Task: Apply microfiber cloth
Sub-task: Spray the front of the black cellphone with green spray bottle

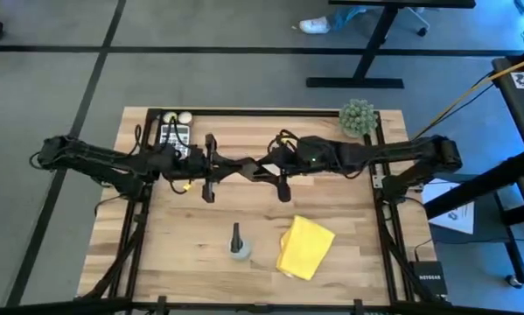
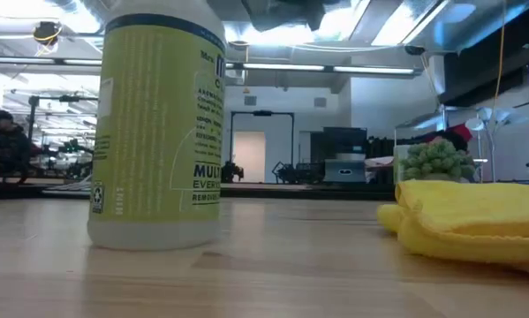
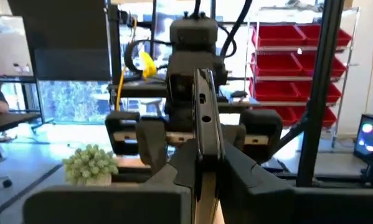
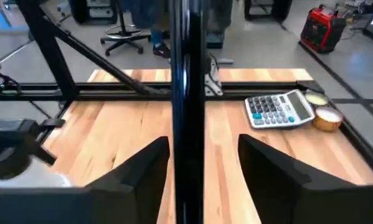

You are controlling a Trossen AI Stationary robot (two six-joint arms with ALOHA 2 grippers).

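The yellow microfiber cloth [image 1: 305,247] lies crumpled on the table's near right part, and the low view shows it as cloth [image 2: 476,225]; no gripper touches it. Above the table's middle a black smartphone [image 1: 247,166] stands edge-on between both grippers. My left gripper [image 1: 229,166] comes from the left and is shut on it. My right gripper [image 1: 266,168] comes from the right and is open, its fingers [image 4: 155,168] on either side of the phone [image 4: 187,93]. My left gripper pinches the smartphone's two flat faces [image 3: 206,168] between its two fingers, at the phone's left end. The fingers come level from the table's left. The phone stands on edge, lifted clear of the table. My right gripper: I cannot tell whether a finger touches the phone.
A small grey spray bottle [image 1: 238,245] stands left of the cloth and looms close in the low view as bottle [image 2: 158,124]. A calculator [image 1: 174,136] and two small round candle jars lie far left. A green plant [image 1: 358,118] sits far right.
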